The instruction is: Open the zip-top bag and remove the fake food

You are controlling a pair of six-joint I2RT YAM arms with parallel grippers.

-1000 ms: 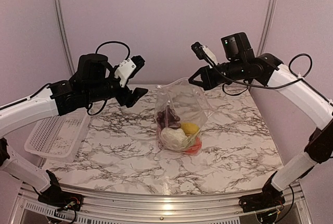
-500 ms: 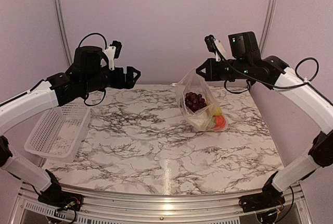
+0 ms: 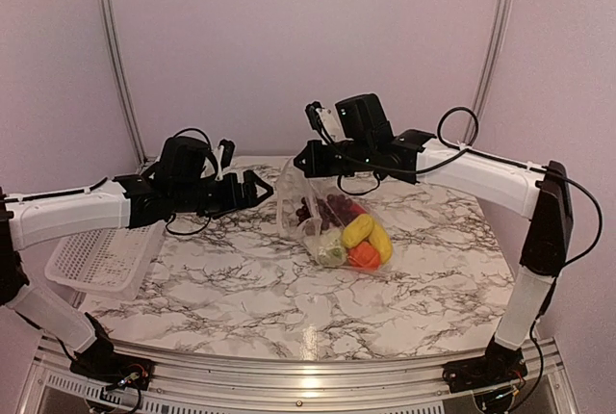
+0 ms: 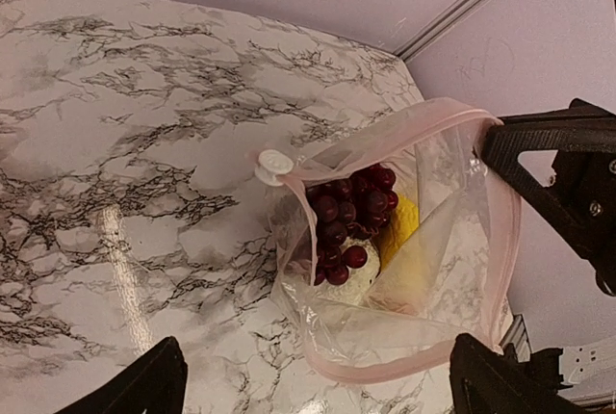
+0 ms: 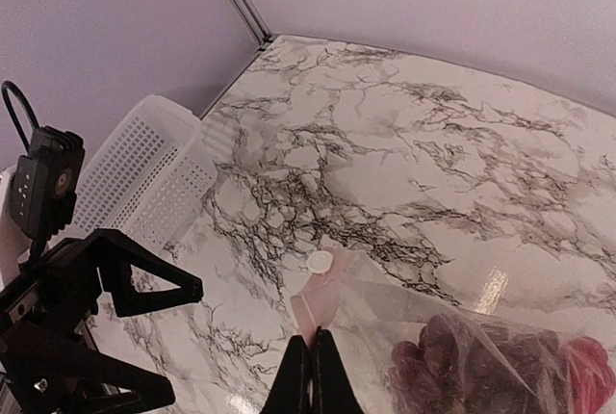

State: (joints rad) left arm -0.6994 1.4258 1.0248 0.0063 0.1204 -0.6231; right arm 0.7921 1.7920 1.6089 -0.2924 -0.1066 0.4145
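The zip-top bag (image 3: 332,226) hangs with its bottom on the marble table, its pink zip strip (image 4: 423,366) gaping open. My right gripper (image 3: 306,159) is shut on the strip's upper edge (image 5: 318,323), across the mouth from the white slider (image 5: 319,261). Inside lie the fake food pieces: dark purple grapes (image 4: 348,212), white cauliflower (image 4: 358,284), yellow pieces (image 3: 366,233), an orange-red fruit (image 3: 363,256) and a pink-red piece (image 5: 589,366). My left gripper (image 3: 258,188) is open and empty, just left of the bag's mouth, its jaws spread wide (image 4: 318,390).
A white lattice basket (image 3: 96,258) sits at the table's left edge, under my left arm; it also shows in the right wrist view (image 5: 144,168). The back wall and its metal corner rail (image 4: 472,0) stand behind the bag.
My right gripper has carried the bag leftward from the back right to the middle. My left gripper has dropped lower, close to the bag's open mouth.
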